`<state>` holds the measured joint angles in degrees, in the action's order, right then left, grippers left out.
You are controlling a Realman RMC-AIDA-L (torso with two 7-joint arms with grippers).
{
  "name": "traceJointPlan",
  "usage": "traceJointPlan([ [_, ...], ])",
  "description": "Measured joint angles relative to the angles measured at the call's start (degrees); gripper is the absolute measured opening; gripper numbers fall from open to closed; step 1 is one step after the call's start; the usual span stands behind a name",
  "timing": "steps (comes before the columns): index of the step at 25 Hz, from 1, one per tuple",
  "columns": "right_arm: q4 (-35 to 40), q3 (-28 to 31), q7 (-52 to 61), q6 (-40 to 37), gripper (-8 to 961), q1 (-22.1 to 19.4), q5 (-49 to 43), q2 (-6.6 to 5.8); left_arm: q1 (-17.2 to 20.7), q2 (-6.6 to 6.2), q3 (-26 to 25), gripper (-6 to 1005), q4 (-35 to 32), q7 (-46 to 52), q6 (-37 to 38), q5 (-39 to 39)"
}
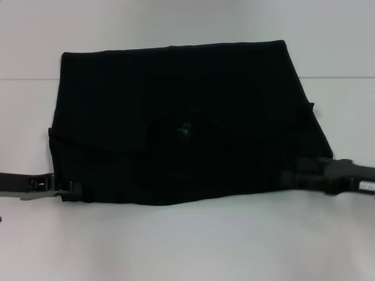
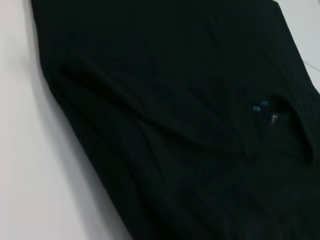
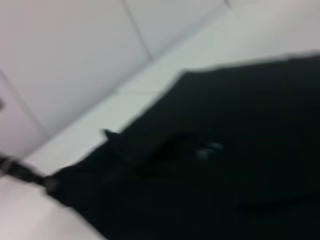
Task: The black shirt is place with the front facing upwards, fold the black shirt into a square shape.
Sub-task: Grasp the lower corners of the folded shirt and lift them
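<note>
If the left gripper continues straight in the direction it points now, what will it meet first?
The left gripper points inward along the near edge, already at the black shirt near-left corner. It would likely meet shirt cloth first; its height above the table is unclear.

I can read no lettering anywhere. The black shirt carries a small blue neck label at the middle right of my left wrist view, with a tiny pale tab beside it, but the marks on both are too small to make out. No print shows on the cloth.
</note>
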<state>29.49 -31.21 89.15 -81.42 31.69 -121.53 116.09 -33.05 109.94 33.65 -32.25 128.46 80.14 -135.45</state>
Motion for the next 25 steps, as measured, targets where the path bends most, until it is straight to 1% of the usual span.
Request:
traceJointPlan([
  [2,3.2,0.0,8.8,0.7,867,1.2,-3.4,-0.97,0.0,-0.10,0.0,207,0.0,-0.1,0.2,0.0],
  [5,7.2,-0.7,24.3,1.0,866,4.3,-10.9,-3.73,-0.1,-0.22,0.0,145,0.0,-0.1,0.4,0.0],
  [7,8.0,-2.0,33.0,0.6,866,6.8,-16.2,-5.69,-0.1,-0.24,0.0,104,0.0,-0.1,1.0,0.1],
  [9,8.2,-3.4,41.1,0.5,865,9.2,-20.7,-7.20,-0.2,-0.26,-0.1,63,0.0,-0.2,1.4,0.3],
  [10,8.3,-3.8,44.3,0.6,865,10.3,-22.6,-7.64,-0.2,-0.29,-0.2,42,0.0,-0.2,1.4,0.3],
  [11,8.3,-4.1,46.9,0.7,865,11.4,-24.3,-7.81,-0.2,-0.30,-0.2,42,0.0,-0.2,1.5,0.3],
  [12,8.4,-4.2,48.3,0.9,864,12.3,-25.5,-7.71,-0.2,-0.33,-0.2,41,0.0,-0.2,1.5,0.3],
  [14,8.3,-4.6,50.3,1.3,864,14.1,-27.9,-7.24,-0.3,-0.35,-0.3,40,0.0,-0.2,1.6,0.4],
  [16,7.5,-5.4,51.2,2.4,863,15.1,-29.2,-6.67,-0.4,-0.35,-0.3,40,0.0,-0.2,1.6,0.4],
  [19,5.0,-7.5,51.9,4.8,862,15.6,-29.6,-6.04,-0.4,-0.35,-0.3,40,0.0,-0.2,1.7,0.4],
  [25,1.7,-8.6,51.8,8.7,864,15.6,-29.7,-5.61,-0.6,-0.51,-0.3,39,0.0,-0.1,1.8,0.4],
])
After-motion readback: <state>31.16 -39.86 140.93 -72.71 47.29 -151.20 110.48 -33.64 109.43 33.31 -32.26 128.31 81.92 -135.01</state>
